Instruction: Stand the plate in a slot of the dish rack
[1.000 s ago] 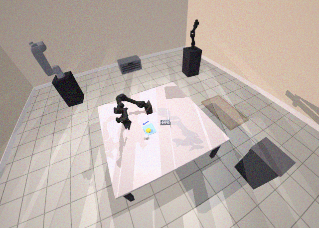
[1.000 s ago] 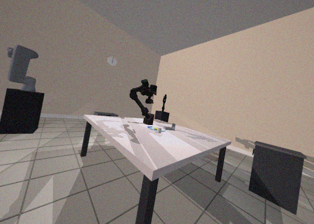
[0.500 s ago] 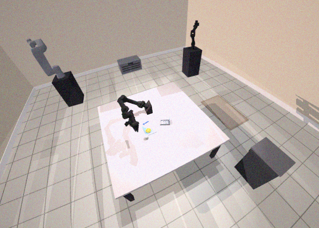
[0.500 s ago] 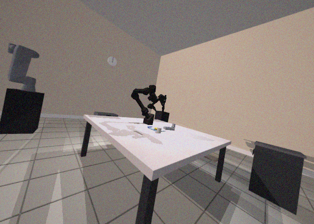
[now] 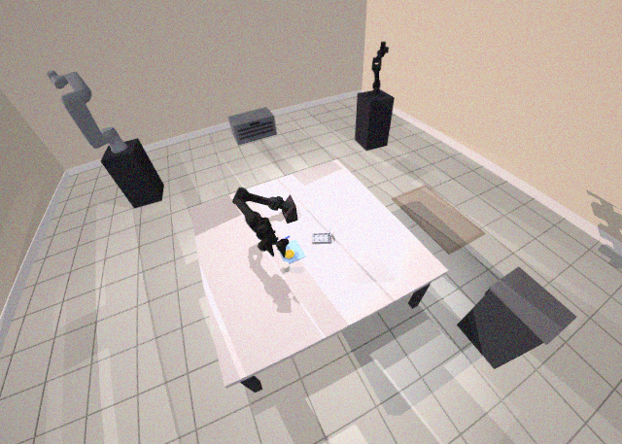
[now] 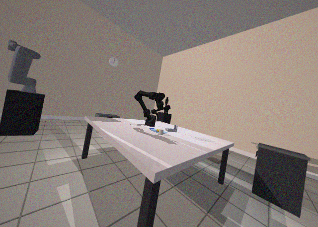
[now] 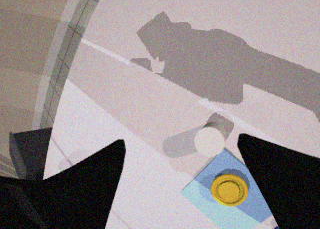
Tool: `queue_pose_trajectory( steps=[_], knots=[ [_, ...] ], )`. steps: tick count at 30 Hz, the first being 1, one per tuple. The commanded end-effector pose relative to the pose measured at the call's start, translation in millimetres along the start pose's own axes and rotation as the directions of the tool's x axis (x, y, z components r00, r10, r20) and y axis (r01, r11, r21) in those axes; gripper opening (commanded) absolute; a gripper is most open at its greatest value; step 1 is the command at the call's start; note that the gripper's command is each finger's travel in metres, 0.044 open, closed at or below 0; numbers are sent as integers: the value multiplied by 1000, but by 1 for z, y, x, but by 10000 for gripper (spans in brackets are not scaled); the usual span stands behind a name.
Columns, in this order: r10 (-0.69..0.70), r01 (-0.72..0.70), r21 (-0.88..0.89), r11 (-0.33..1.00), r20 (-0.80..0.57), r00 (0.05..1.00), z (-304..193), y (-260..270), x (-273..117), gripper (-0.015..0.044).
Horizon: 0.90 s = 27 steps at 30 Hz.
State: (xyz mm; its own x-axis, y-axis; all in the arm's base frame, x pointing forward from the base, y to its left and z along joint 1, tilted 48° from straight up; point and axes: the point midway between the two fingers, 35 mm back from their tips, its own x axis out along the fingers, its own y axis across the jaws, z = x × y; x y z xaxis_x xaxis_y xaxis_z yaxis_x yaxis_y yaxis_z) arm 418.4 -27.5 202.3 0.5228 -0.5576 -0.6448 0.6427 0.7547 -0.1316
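Observation:
The plate is a small yellow disc (image 5: 290,254) (image 6: 157,130) (image 7: 229,190) with a raised ring, lying flat on a light blue square mat (image 5: 297,246) (image 7: 200,196). The small grey dish rack (image 5: 321,237) (image 6: 171,129) stands on the table to the right of the mat in the top view. It is outside the wrist view, and its slots are too small to make out clearly. My gripper (image 5: 278,253) (image 7: 183,143) is open and empty, high above the table near the mat. In the wrist view the plate lies beyond the tips, towards the right finger.
A whitish upright cylinder (image 5: 285,268) (image 6: 160,131) (image 7: 209,141) stands beside the mat's corner, close to the plate. A small dark blue object (image 5: 286,237) (image 6: 151,128) lies at the mat's opposite side, near the arm. The arm's shadow falls across the table (image 5: 341,279) (image 6: 138,147).

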Motion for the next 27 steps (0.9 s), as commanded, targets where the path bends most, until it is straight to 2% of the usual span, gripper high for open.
queue_pose_trajectory(
  steps=[1, 13, 27],
  knots=[
    [-60, 53, -122, 991, -51, 997, -21, -4, 13, 400],
    [-222, 127, -458, 880, -159, 962, -72, -20, 35, 400],
    [-417, 89, -784, 614, -226, 880, -124, -52, 45, 400]
  ],
)
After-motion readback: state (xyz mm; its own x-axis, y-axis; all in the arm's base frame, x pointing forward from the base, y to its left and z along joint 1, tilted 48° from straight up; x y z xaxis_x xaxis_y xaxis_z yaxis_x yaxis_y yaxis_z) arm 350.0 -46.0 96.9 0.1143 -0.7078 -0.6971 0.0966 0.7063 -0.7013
